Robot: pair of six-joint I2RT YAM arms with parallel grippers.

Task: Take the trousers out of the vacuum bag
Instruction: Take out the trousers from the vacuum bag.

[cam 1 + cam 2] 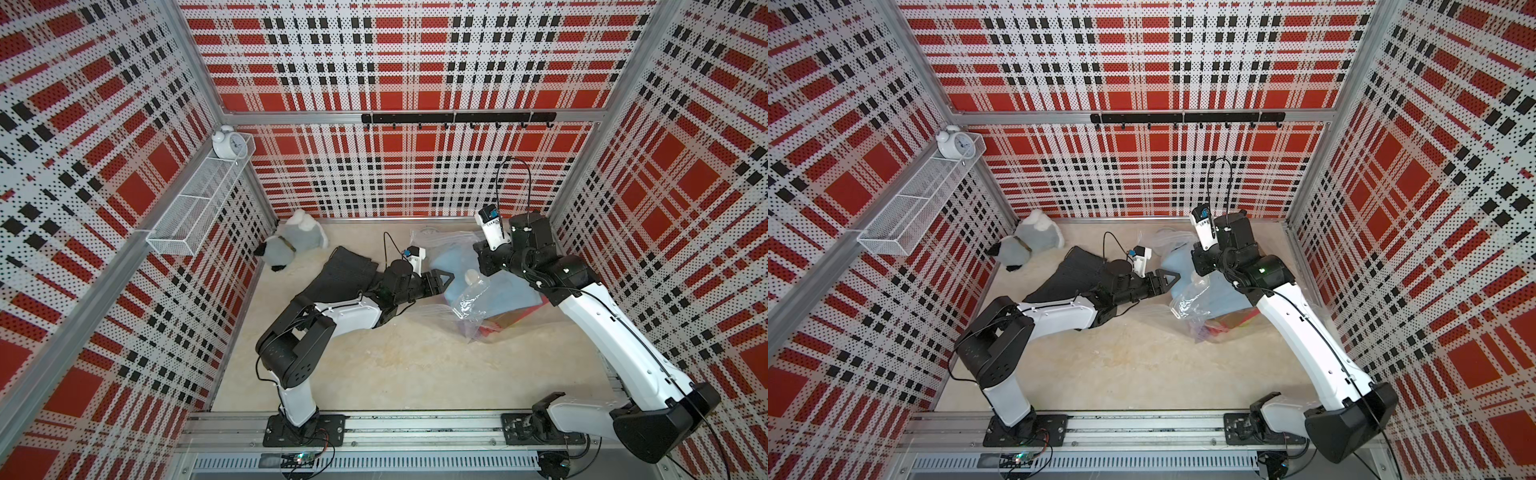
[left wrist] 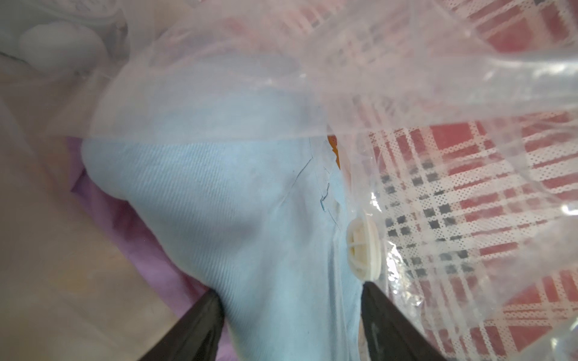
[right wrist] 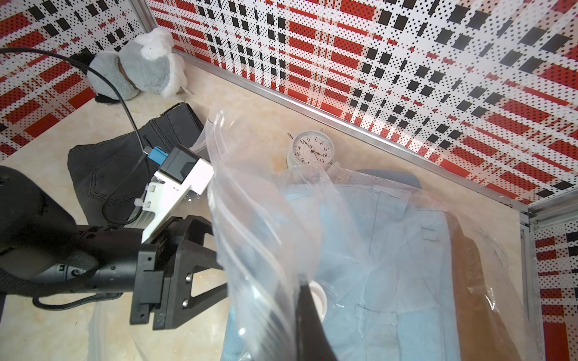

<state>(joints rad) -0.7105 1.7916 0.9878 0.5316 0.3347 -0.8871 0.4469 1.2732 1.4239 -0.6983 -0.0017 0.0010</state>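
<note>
The vacuum bag lies crumpled at the back right, its mouth turned toward the left arm. My right gripper is shut on the bag's clear film beside the round white valve cap and holds it up. My left gripper reaches into the mouth, jaws open on either side of a fold of the light blue trousers. Lilac trousers lie under them. Red and yellow trousers show deeper in. Charcoal-black trousers lie outside on the table.
A grey-white plush toy sits in the back left corner. An alarm clock stands on the table behind the bag. Another clock rests on the wire shelf on the left wall. The right wall is close to the bag.
</note>
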